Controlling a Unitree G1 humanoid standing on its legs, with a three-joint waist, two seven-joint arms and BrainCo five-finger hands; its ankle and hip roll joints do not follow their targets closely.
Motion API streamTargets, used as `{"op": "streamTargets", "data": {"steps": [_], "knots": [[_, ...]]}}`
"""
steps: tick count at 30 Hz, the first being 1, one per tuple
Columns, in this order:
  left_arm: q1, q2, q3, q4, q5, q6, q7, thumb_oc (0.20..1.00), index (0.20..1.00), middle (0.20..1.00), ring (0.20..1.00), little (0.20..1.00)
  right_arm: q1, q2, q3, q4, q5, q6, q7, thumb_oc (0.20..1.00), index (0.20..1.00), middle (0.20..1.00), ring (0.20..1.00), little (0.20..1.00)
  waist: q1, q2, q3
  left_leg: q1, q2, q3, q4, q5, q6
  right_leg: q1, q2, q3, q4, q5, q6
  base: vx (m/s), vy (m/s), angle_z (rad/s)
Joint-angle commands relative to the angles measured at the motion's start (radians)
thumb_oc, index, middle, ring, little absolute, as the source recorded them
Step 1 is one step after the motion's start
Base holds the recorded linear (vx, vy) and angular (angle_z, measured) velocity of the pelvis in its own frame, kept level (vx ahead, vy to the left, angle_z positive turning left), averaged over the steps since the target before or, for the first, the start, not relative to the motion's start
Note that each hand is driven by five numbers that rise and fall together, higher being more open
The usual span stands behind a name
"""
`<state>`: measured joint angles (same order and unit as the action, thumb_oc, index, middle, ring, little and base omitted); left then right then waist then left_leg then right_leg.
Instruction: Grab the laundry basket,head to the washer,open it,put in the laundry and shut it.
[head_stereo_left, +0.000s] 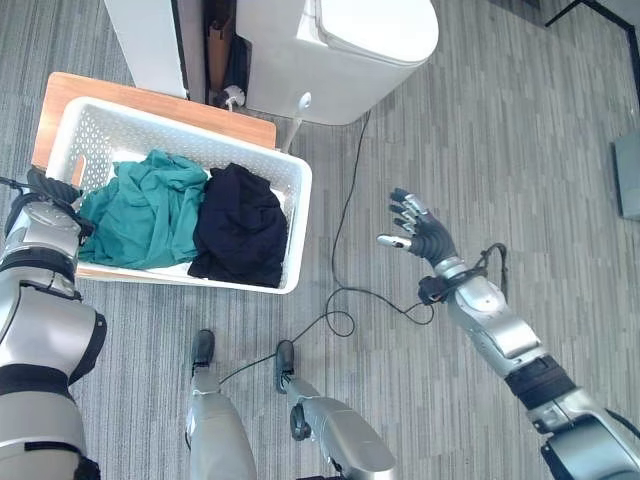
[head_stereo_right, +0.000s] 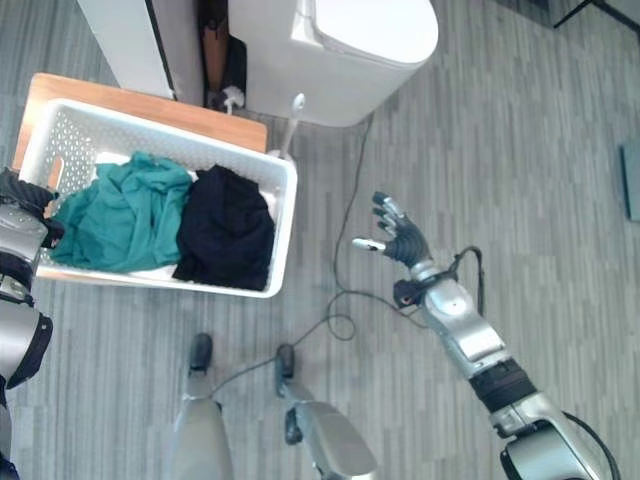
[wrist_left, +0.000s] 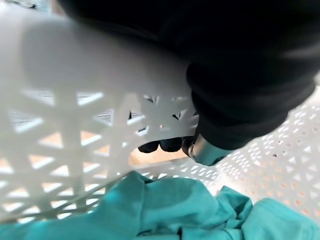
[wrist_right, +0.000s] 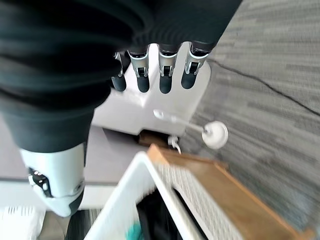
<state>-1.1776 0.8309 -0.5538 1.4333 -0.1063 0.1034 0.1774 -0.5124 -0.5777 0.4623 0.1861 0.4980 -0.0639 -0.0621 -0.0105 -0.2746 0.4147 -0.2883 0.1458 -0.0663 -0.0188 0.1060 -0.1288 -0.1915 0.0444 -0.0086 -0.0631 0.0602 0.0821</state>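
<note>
Laundry area: white toilet (head_stereo_left: 350, 50), basket (head_stereo_left: 290, 180) of clothes (head_stereo_left: 190, 215) on wooden table (head_stereo_left: 60, 95), grey plank floor (head_stereo_left: 500, 130)

White perforated laundry basket (head_stereo_left: 290, 215), rectangular, sitting level on a low wooden table (head_stereo_left: 120, 95), one end overhanging the table's edge. Inside, side by side and touching: a crumpled teal garment (head_stereo_left: 145, 210) toward the left, a crumpled black garment (head_stereo_left: 240, 225) toward the right, both heaped below the rim. Just beyond the basket, a white toilet (head_stereo_left: 340, 50), rounded front, lid down.
</note>
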Motion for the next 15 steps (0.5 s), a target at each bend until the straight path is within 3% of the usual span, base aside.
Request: {"op": "streamTargets", "data": {"steps": [1, 5, 6, 8, 15], "knots": [[0.0, -0.061, -0.022, 0.075, 0.037, -0.004, -0.027, 0.2, 0.2, 0.2, 0.2, 0.2, -0.05, 0.024, -0.025, 0.017, 0.011, -0.008, -0.012, 1.0, 1.0, 1.0, 1.0, 1.0, 0.016, -0.008, -0.004, 0.0, 0.086, -0.005, 0.079, -0.086, 0.015, -0.03, -0.157, -0.02, 0.06, 0.039, 0.093, -0.03, 0.015, -0.02], [-0.021, -0.109, -0.047, 0.089, 0.029, 0.006, -0.015, 0.2, 0.2, 0.2, 0.2, 0.2, -0.156, 0.165, 0.076, 0.2, 0.027, 0.019, -0.042, 1.0, 1.0, 1.0, 1.0, 1.0, 0.041, 0.009, 0.012, -0.009, 0.077, -0.012, 0.086, -0.082, 0.017, -0.026, -0.162, -0.026, 0.058, 0.043, 0.089, -0.01, 0.004, -0.02], [-0.021, -0.109, -0.047, 0.089, 0.029, 0.006, -0.015, 0.2, 0.2, 0.2, 0.2, 0.2, -0.156, 0.165, 0.076, 0.2, 0.027, 0.019, -0.042, 1.0, 1.0, 1.0, 1.0, 1.0, 0.04, 0.009, 0.011, -0.01, 0.076, -0.013, 0.086, -0.082, 0.017, -0.027, -0.162, -0.026, 0.058, 0.043, 0.089, 0.0, 0.0, 0.0], [-0.028, -0.137, -0.065, 0.094, 0.021, 0.013, -0.004, 0.2, 0.2, 0.2, 0.2, 0.2, -0.233, 0.251, 0.126, 0.356, 0.034, 0.042, -0.066, 1.0, 1.0, 1.0, 1.0, 1.0, 0.059, 0.019, 0.014, -0.011, 0.073, -0.015, 0.091, -0.084, 0.017, -0.018, -0.163, -0.029, 0.057, 0.042, 0.085, 0.0, 0.0, 0.0], [-0.047, -0.186, -0.118, 0.096, -0.007, 0.022, 0.013, 0.2, 0.2, 0.2, 0.2, 0.2, -0.404, 0.418, 0.15, 0.723, 0.061, 0.09, -0.113, 1.0, 1.0, 1.0, 1.0, 1.0, 0.089, 0.044, 0.006, -0.026, 0.057, -0.027, 0.088, -0.074, 0.018, -0.015, -0.169, -0.044, 0.059, 0.041, 0.081, 0.0, 0.005, 0.04]]}}
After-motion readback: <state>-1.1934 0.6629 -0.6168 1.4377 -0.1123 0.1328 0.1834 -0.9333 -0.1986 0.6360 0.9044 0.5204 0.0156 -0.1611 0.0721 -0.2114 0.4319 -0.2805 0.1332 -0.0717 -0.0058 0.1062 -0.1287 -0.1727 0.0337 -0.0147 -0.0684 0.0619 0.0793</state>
